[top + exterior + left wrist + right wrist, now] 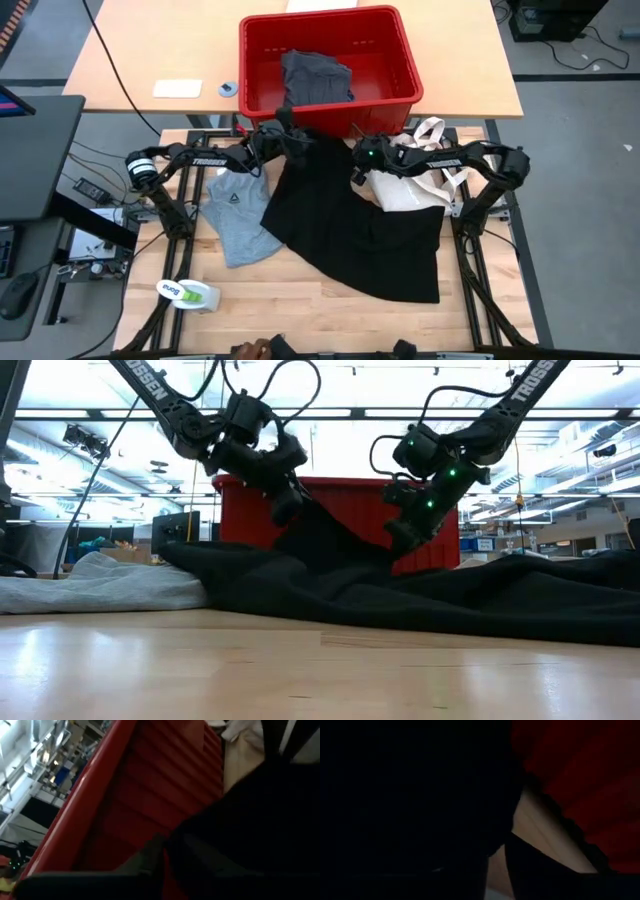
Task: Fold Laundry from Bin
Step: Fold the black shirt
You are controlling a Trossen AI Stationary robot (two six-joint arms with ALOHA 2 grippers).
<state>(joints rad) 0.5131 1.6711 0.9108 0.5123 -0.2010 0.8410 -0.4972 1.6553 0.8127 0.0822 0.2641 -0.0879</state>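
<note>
The large black garment [340, 225] lies spread over the middle of the table, its far edge raised toward both grippers. My left gripper [290, 510] and my right gripper [400, 540] are both at that far edge, just in front of the red bin [320, 20]. A dark grey garment [316, 78] lies inside the bin. The light grey T-shirt [236, 215] lies flat on the table to the left, its edge under the black garment. My left gripper holds the black garment's far edge at its left part [303, 518], slanting down from the table's left. The cloth peaks up to the fingers and the rest lies on the table. My right gripper meets the same far edge further right [392, 550], coming down from the right. The cloth sags slack between the two grippers, and the dark cloth hides the fingertips.
A cream tote bag [415, 185] with loop handles lies at the table's right, partly under the black garment and my right arm. A white and green object [190, 293] lies near the front left. The bin's red wall [150, 785] stands close behind both grippers.
</note>
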